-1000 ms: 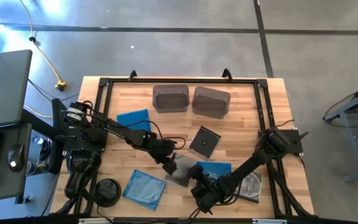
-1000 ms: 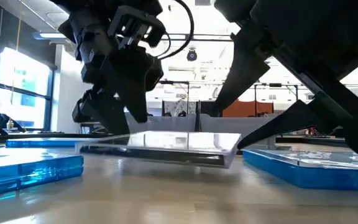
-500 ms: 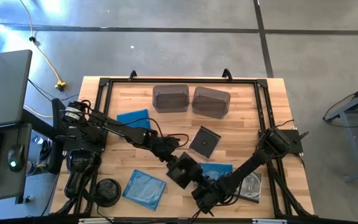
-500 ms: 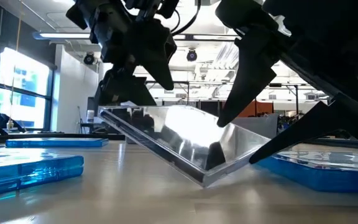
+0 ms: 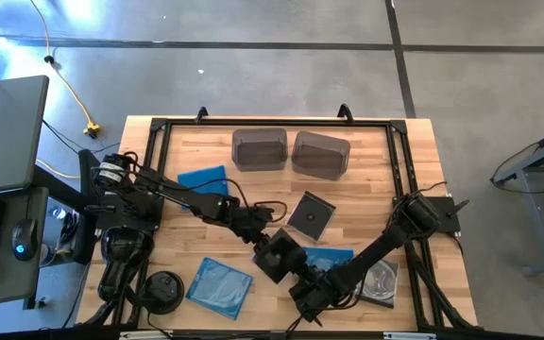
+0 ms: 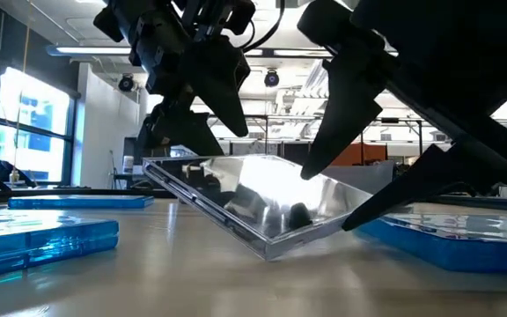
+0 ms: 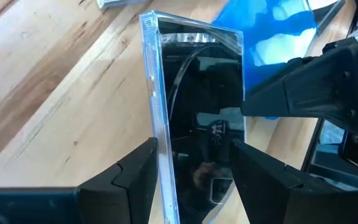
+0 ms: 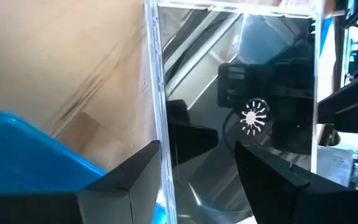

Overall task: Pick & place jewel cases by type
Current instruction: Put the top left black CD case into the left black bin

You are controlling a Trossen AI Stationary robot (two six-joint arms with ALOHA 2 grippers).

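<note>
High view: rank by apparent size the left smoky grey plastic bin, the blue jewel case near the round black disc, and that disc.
1. Blue translucent jewel case and left smoky grey plastic bin: too alike to rank.
2. Round black disc-shaped object: smallest.

The 2 deep smoky grey rectangular plastic bins [image 5: 259, 149] [image 5: 320, 154] sit side by side at the far middle of the wooden table [image 5: 414, 170]. A translucent blue square jewel case [image 5: 203, 180] lies nearer and to their left, a dark grey-black jewel case [image 5: 311, 215] nearer and just right of centre. At the near edge, from left to right, come the round black disc-shaped object [image 5: 162, 289], a 2nd blue case [image 5: 220, 285], a tilted dark case [image 5: 280, 257] held up between both grippers, a 3rd blue case [image 5: 331, 255] and the clear case with a disc [image 5: 382, 281].
</note>
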